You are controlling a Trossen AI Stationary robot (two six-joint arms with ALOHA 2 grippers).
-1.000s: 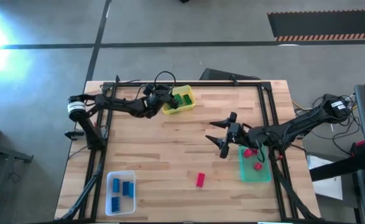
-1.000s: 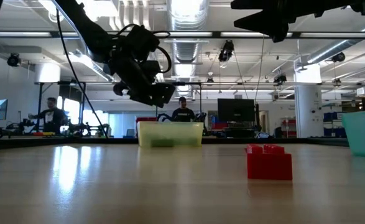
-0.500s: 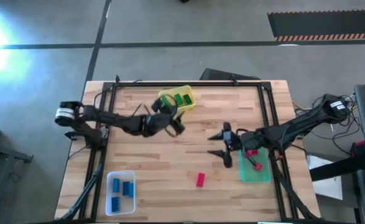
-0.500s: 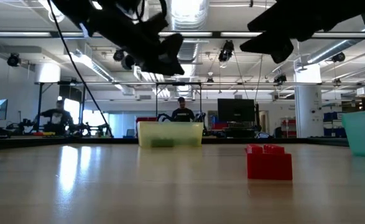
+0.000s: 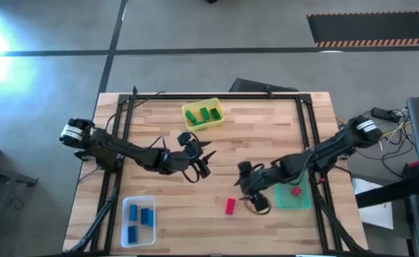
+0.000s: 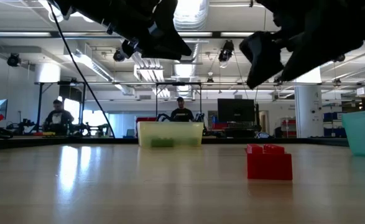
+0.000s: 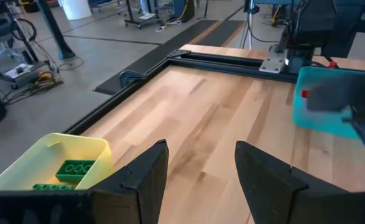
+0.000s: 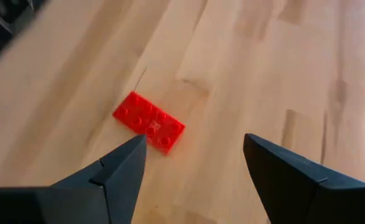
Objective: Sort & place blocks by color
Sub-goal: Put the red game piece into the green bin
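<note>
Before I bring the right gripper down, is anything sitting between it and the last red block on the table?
Nothing visible. The right gripper is open just beside the red block, and only bare wood shows between its fingers and the block in the right wrist view. The left gripper is off to the side.

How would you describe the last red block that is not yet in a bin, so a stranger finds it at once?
Start at the green bin by the table's right edge. Just beside it, toward the middle, the red block lies alone on bare wood, near the open right gripper. It is the only block outside a bin.
</note>
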